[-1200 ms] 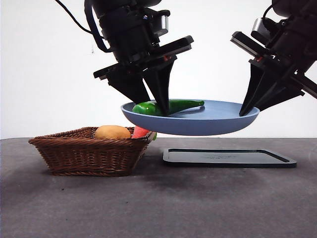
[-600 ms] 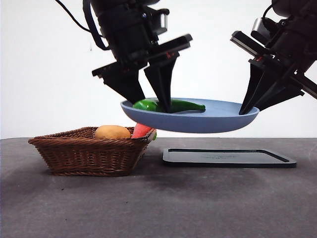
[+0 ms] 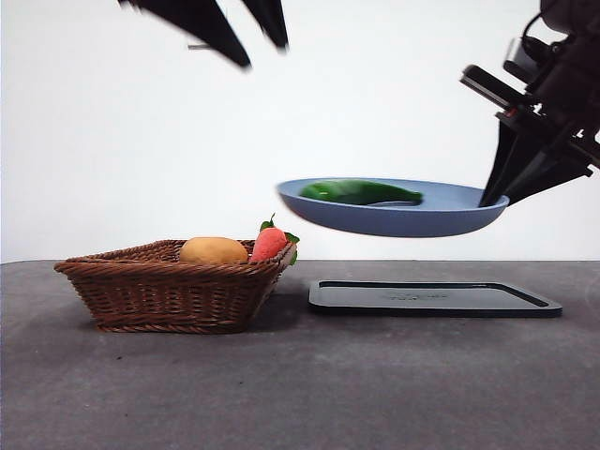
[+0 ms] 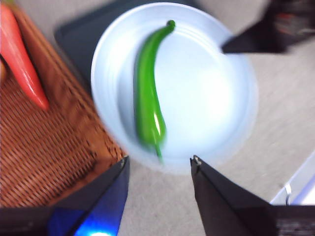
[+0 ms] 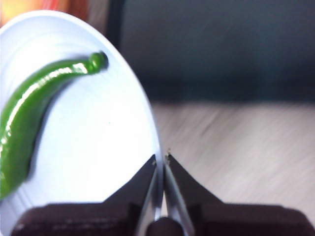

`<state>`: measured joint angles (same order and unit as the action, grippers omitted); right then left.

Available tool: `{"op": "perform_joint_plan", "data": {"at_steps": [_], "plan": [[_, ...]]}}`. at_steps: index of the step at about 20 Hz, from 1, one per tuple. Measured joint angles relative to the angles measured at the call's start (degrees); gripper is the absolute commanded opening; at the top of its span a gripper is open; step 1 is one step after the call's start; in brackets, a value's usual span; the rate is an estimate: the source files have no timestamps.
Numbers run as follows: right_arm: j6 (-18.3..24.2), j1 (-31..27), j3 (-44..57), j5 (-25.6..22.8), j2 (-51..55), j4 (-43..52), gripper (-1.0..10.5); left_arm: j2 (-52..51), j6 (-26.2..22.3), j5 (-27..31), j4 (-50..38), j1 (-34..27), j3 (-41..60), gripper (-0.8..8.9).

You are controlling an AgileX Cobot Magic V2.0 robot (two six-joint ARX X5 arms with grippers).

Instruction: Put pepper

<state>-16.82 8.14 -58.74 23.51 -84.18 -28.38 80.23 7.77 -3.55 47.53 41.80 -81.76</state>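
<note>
The woven wicker basket sits on the surface left of the plate, a smooth pale-blue dish held in the air above the flat black tray. The right tool is clenched on the plate's rim and should keep it level. The glossy curved pepper lies loose on the plate, so tilting could roll it. The left tool hangs above the plate, released and empty

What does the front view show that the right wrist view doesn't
Only the front view shows the whole basket with the potato and carrot, the whole black tray, and the left gripper, open, high above. Only the right wrist view shows the right gripper up close, shut on the plate rim. Both show the pepper lying on the plate.
</note>
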Motion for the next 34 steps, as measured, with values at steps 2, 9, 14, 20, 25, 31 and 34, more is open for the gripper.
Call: {"op": "perform_joint_plan", "data": {"at_steps": [2, 9, 14, 20, 25, 31, 34], "plan": [[-0.4, -2.7, -3.3, -0.1, -3.5, 0.2, 0.1, -3.7, -0.7, 0.2, 0.3, 0.0, 0.0, 2.22], [-1.0, -6.4, -16.6, -0.6, -20.1, 0.2, 0.1, -10.9, -1.2, 0.2, 0.8, 0.0, 0.0, 2.22], [-1.4, -7.5, -20.5, -1.8, -27.8, 1.0, 0.1, -11.1, -1.2, 0.2, 2.3, 0.0, 0.0, 2.22], [-1.6, -7.8, -20.9, -2.4, -31.0, 2.0, 0.1, -11.1, -1.2, 0.2, 2.2, 0.0, 0.0, 2.22], [-1.6, -7.8, -21.0, -2.5, -31.0, 2.1, 1.3, -11.1, -1.2, 0.4, 2.2, 0.0, 0.0, 2.22], [-0.9, -7.8, -21.0, -2.5, -27.3, -1.1, 2.1, -11.1, -1.3, 2.9, 2.2, 0.0, 0.0, 2.22], [1.7, -7.8, -21.0, -2.5, -17.0, -5.2, 2.1, -11.1, -1.8, 3.9, 2.3, 0.0, 0.0, 2.22]]}}
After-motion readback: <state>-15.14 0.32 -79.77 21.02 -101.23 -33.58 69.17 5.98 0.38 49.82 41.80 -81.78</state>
